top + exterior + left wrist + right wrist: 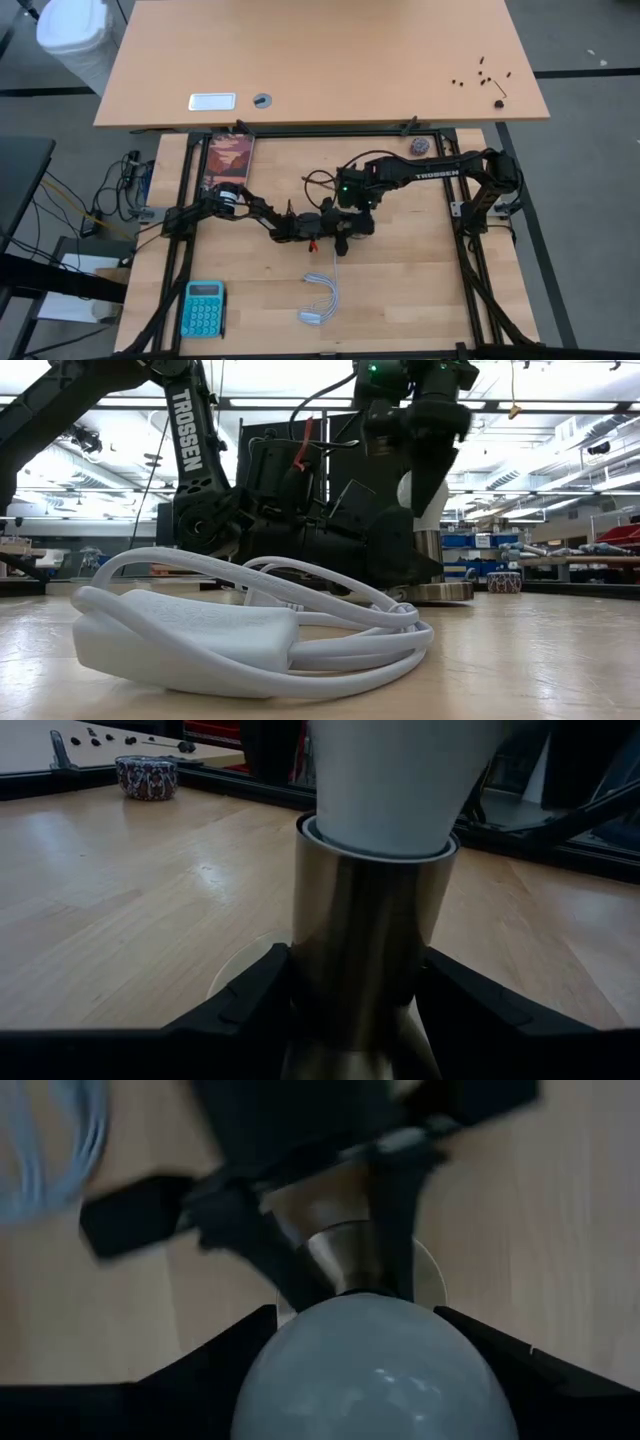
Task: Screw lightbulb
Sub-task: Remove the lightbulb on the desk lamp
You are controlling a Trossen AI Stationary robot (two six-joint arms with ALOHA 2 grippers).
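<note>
One smooth white pear-shaped lightbulb (375, 1370) atop shiny cylindrical metal socket (365, 955).

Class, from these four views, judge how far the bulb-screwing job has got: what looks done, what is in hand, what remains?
Done: the lightbulb already sits in the metal socket, which stands on the table. In hand: the left gripper clamps the socket, while the right gripper straddles the bulb from above. Left: any further turning, and letting go; how deep the thread sits cannot be seen.
</note>
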